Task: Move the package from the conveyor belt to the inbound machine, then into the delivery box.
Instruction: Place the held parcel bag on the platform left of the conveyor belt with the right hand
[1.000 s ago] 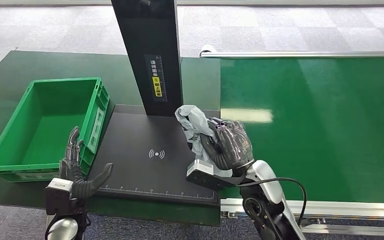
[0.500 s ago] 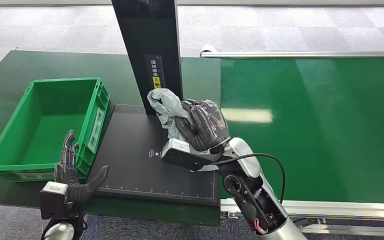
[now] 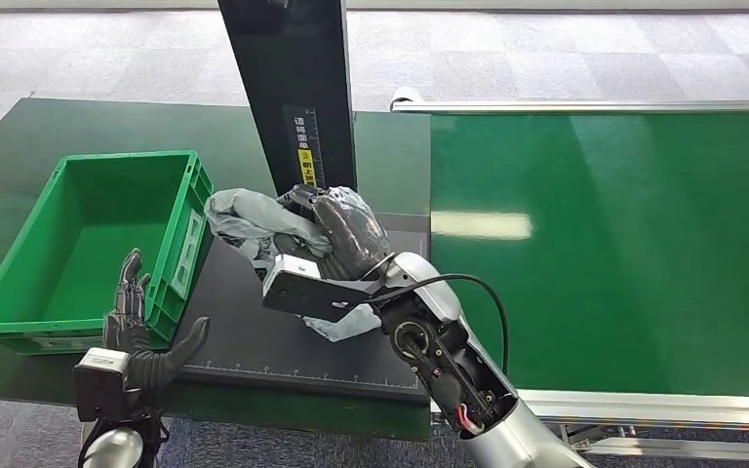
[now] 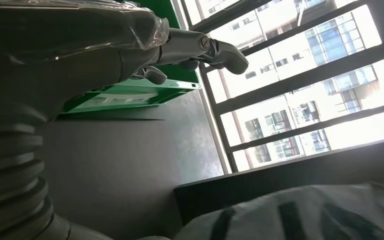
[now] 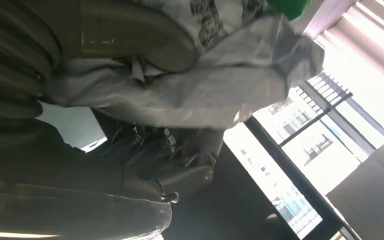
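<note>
My right hand [image 3: 336, 229] grips a crumpled grey plastic package [image 3: 244, 219] and holds it above the black inbound machine plate [image 3: 254, 327], close to the green delivery box [image 3: 88, 244]. The package's free end hangs toward the box's near wall. In the right wrist view the grey package [image 5: 220, 80] is pressed between the thumb and the dark fingers [image 5: 175, 150]. My left hand [image 3: 137, 327] is low at the front left, beside the box's corner, fingers spread and holding nothing. The left wrist view shows its fingers [image 4: 200, 47] apart and the package [image 4: 300, 215] nearby.
The machine's black upright post [image 3: 293, 88] rises just behind the package. The green conveyor belt [image 3: 624, 244] lies to the right with a metal rail [image 3: 585, 105] at its far edge. A dark green table [image 3: 19, 146] carries the box. Grey carpet lies beyond.
My right hand has carried the package leftward from the conveyor edge, across the machine plate, toward the box. The left hand has barely moved and stayed open.
</note>
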